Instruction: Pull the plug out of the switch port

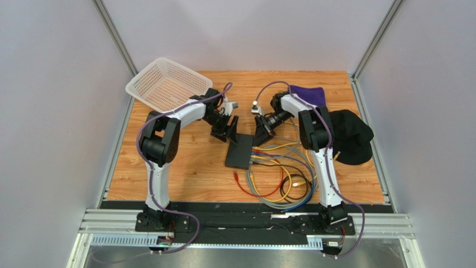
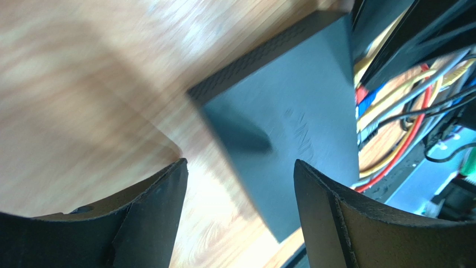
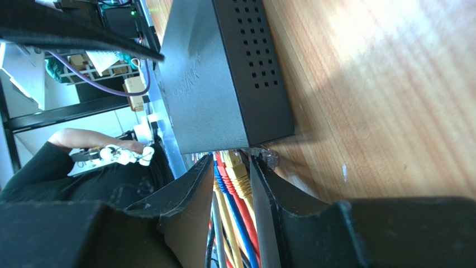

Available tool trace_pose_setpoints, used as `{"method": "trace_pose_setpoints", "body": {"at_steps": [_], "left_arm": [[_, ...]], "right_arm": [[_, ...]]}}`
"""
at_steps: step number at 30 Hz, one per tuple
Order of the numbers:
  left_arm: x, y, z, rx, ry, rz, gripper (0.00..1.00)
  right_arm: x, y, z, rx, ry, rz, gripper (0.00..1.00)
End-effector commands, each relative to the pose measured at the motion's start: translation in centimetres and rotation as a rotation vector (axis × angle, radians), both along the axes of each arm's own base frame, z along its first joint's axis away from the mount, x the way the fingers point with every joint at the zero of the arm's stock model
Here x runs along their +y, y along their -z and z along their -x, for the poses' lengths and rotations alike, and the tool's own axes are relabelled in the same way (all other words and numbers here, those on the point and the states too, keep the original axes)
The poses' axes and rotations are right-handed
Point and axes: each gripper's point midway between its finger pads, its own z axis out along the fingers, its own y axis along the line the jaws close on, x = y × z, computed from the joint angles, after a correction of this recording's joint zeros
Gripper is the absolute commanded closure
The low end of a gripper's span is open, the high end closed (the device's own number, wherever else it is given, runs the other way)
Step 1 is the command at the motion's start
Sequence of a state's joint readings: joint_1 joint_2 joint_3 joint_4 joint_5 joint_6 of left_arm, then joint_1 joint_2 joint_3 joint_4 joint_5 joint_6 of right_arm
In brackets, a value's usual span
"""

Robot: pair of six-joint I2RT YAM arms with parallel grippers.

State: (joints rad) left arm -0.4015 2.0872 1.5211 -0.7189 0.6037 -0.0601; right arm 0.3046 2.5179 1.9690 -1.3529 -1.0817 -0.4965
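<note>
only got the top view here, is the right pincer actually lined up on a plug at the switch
Observer: Yes. In the right wrist view the right pincer sits at the port edge of the switch. Blue, red and yellow plugs show in the narrow gap between its fingers. I cannot tell whether it is squeezing any of them.
Operator: ok and the left one, is it holding the box down
Observer: Not that I can see. The left wrist view shows the left pincer open wide, with the switch's flat top visible between its fingers and no contact showing.
</note>
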Motion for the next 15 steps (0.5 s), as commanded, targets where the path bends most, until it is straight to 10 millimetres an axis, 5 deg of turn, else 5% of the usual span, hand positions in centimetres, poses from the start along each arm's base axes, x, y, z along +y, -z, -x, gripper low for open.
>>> {"method": "trace_pose_setpoints", "body": {"at_steps": [1, 7, 15], "left_arm": [[1.4, -3.5, -0.6, -0.073, -0.037, 0.077, 0.21], [1.5, -4.6, 0.3, -0.062, -0.029, 0.121, 0.22], [0.7, -1.9, 1.1, 0.06, -0.057, 0.115, 0.25]], "right_arm": [[1.2, -0.5, -3.0, -0.11, 0.006, -0.047, 0.61], [4.2, -1.7, -5.2, -0.169, 0.025, -0.077, 0.59], [1.8, -1.6, -3.3, -0.111, 0.02, -0.053, 0.55]]}}
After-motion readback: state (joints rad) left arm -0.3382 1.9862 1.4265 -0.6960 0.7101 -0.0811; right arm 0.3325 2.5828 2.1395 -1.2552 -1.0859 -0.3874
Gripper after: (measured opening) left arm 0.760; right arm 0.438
